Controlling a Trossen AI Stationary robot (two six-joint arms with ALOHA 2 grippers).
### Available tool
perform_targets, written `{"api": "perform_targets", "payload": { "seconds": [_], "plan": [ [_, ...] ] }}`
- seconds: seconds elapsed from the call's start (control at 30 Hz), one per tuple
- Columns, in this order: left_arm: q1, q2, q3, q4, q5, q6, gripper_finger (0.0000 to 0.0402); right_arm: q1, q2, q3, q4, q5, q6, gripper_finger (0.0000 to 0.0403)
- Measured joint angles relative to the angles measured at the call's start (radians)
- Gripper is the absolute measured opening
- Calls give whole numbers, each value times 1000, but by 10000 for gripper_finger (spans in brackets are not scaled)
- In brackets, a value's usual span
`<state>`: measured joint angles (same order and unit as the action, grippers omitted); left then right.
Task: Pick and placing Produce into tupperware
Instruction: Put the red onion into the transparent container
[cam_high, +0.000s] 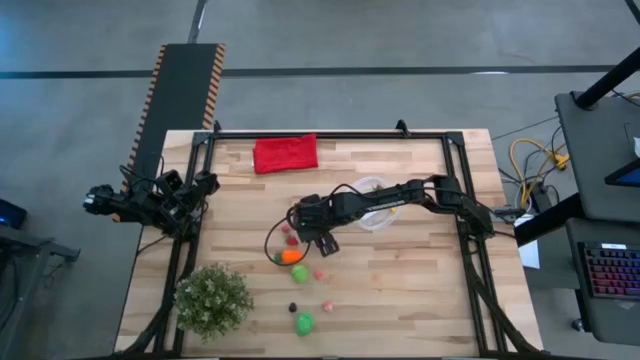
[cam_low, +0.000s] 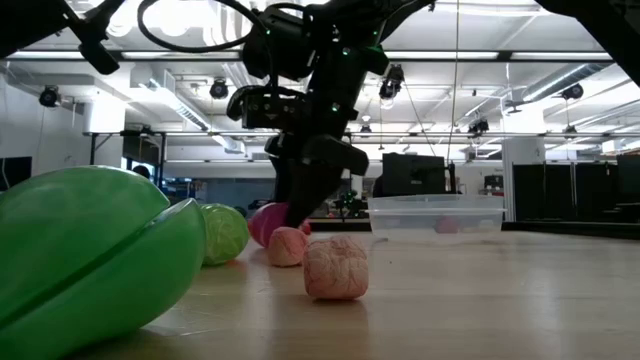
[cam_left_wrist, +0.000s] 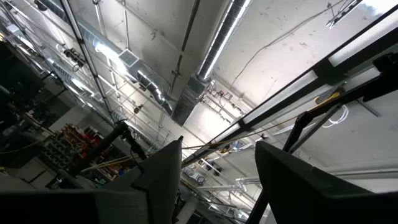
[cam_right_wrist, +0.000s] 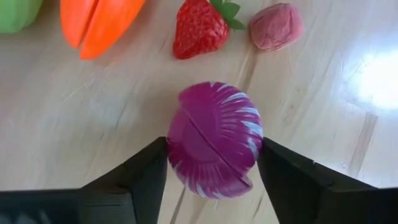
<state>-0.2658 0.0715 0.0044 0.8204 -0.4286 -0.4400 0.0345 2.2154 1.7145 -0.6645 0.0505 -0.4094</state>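
From above, the right gripper (cam_high: 325, 243) is low over the table's middle among the produce, with the tupperware (cam_high: 372, 190) behind its arm; the left gripper (cam_high: 100, 200) waits raised above the table's left side. In the low view, the right gripper (cam_low: 300, 210) reaches down to the wood. Left wrist view — fingers apart, holding nothing. Right wrist view — fingers (cam_right_wrist: 146, 171) touch both sides of the magenta piece (cam_right_wrist: 214, 140), near a strawberry (cam_right_wrist: 200, 26).

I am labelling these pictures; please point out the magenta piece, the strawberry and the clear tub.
magenta piece (cam_right_wrist: 214, 140): right wrist view, its striped front.
strawberry (cam_right_wrist: 200, 28): right wrist view, its red body.
clear tub (cam_low: 436, 213): low view, its side wall.
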Motion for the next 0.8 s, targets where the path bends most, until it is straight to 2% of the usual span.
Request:
{"api": "perform_targets", "payload": {
  "seconds": [0.17, 0.43, 0.63, 0.8],
  "plan": [
    [0, 0, 0, 0, 0, 0, 192, 0, 0, 10, 0, 0, 24, 220],
    [0, 0, 0, 0, 0, 0, 192, -15, -36, 62, -52, 17, 148, 248],
    [0, 0, 0, -1, 0, 1, 192, -64, -58, 112, -339, 156, 247, 247],
    [0, 0, 0, -6, 0, 1, 192, -142, -98, 86, -622, 189, 386, 243]
  ]
}}
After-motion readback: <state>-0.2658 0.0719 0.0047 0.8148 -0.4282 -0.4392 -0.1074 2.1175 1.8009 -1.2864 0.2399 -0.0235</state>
